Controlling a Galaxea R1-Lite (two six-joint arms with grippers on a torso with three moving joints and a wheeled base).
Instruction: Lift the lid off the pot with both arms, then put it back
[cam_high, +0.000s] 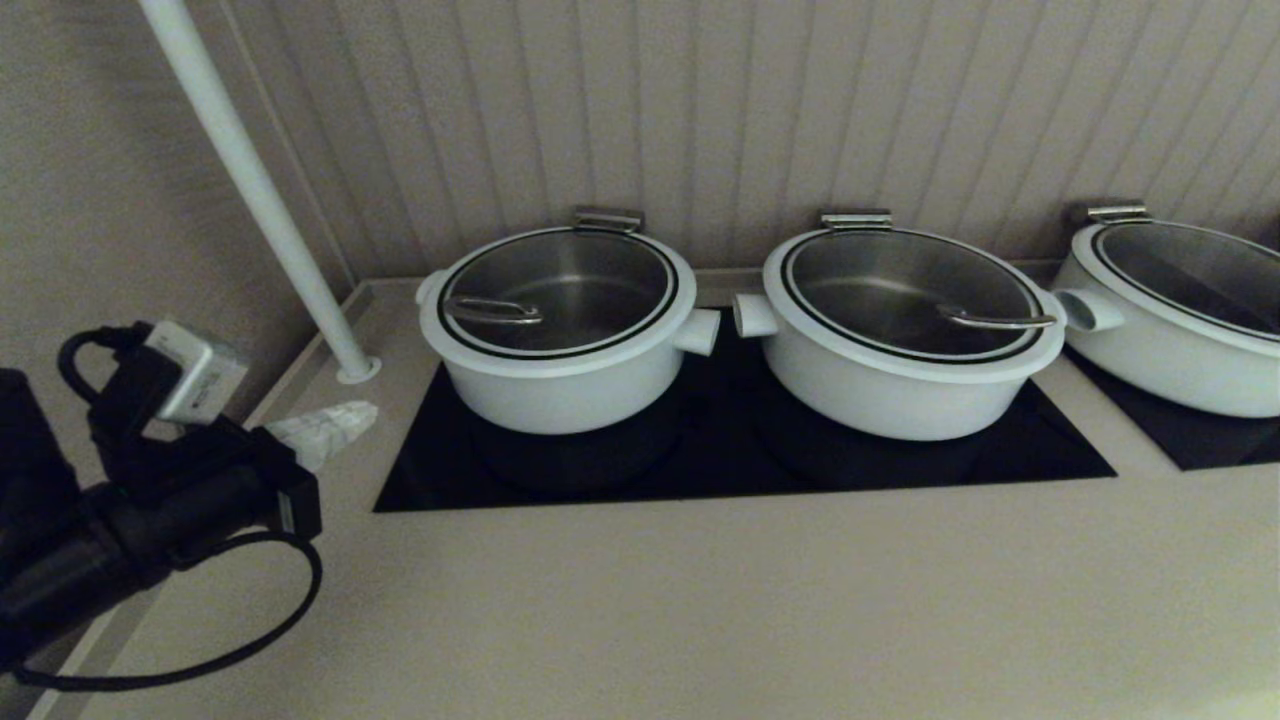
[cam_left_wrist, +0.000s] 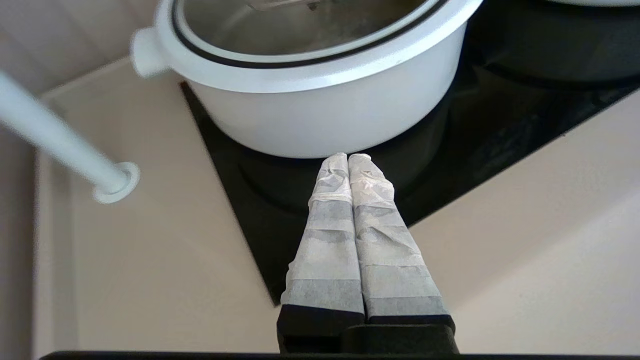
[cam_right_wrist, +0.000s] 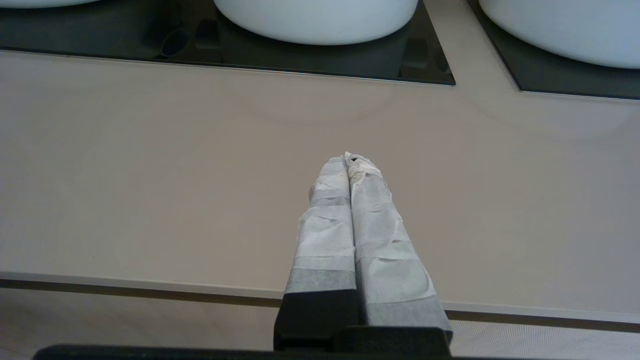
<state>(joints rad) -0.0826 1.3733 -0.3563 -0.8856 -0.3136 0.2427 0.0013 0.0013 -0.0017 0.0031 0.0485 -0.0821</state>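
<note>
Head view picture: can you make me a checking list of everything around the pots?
Surface: beige counter with black cooktop panels.
Job's things: the pot stands leftmost on the cooktop, the lid seated on it, steel handle untouched.
Clutter: two wider pots, lids on.
Grippers: left gripper shut, empty, left of the pot; right gripper shut, empty, over bare counter.
Cables: black cable loops under the left arm.
Surroundings: white pole, ribbed wall.
</note>
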